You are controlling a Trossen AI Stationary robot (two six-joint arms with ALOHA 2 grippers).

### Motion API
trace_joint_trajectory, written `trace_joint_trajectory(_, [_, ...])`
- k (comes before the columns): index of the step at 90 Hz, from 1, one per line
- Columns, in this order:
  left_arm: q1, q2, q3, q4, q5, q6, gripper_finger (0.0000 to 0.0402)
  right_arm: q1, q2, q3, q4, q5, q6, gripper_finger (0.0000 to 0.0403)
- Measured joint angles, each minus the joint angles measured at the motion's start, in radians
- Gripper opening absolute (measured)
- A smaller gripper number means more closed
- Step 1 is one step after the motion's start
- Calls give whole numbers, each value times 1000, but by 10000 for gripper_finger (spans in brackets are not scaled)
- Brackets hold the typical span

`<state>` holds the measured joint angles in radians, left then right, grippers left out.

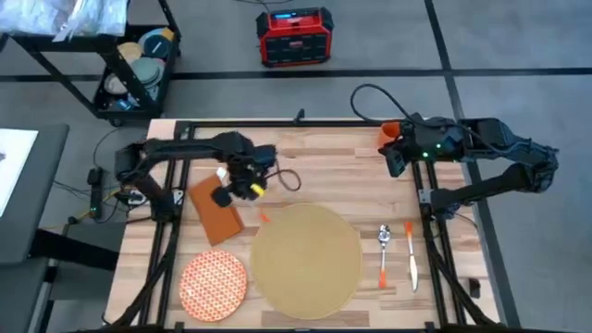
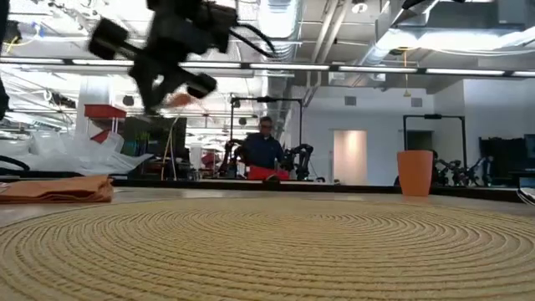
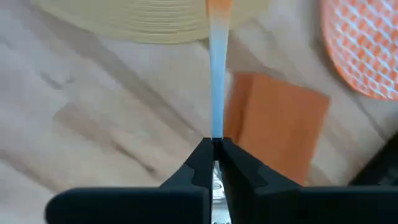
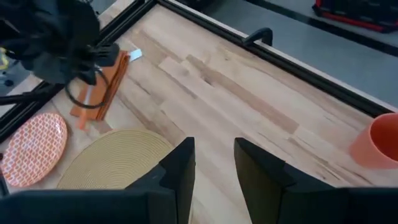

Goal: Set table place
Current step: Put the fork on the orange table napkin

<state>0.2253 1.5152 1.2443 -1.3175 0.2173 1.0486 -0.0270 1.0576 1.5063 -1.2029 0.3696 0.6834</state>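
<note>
Left gripper (image 1: 248, 188): raised off the table (image 1: 324, 157), fingers pinched tight on the steel end of a piece of cutlery (image 3: 217, 74); orange handle hanging away from the jaws, toward the placemat edge. Which piece (fork seems likely, with spoon and knife already down) cannot be told.
Why held so: thin steel end gives a firm pinch and leaves the handle free to land first beside the mat.
Napkin (image 1: 215, 210): directly under and slightly behind the left gripper, flat on the wood, skewed to the table edge; probably parked there until the cutlery is done.
Placemat (image 1: 306, 257): just ahead of the left gripper's held piece, bare on top, no plate on it yet.
Plate (image 1: 213, 284): past the napkin from the left gripper, flat on bare wood beside the mat, touching or nearly touching its edge; cannot tell which.
Spoon (image 1: 384, 252) and knife (image 1: 410, 259): on the far side of the mat from the left gripper, side by side, handles opposite ways; looks like finished placement for that side.
Right gripper (image 4: 212, 163): waiting over the far right corner, fingers parted, nothing between them.
Cup (image 1: 389, 135): just beside the right gripper, upright near the table's back edge, well apart from the mat.
Stage, as a judgement: roughly midway; held piece, plate, napkin and cup not yet in final spots.
</note>
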Motion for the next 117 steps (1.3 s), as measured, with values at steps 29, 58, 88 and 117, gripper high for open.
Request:
trace_joint_trajectory(29, [-3, -318, -388, 64, 0, 46, 0, 20, 0, 0, 55, 5, 43, 102])
trace_joint_trajectory(58, [52, -338, -568, 242, -43, 166, 0, 19, 2, 0, 108, 7, 79, 102])
trace_joint_trajectory(88, [169, -339, -594, 254, -64, 281, 0, 19, 3, 0, 143, 7, 95, 102])
trace_joint_trajectory(117, [268, -289, -594, 241, -64, 393, 0, 19, 2, 0, 143, 7, 103, 102])
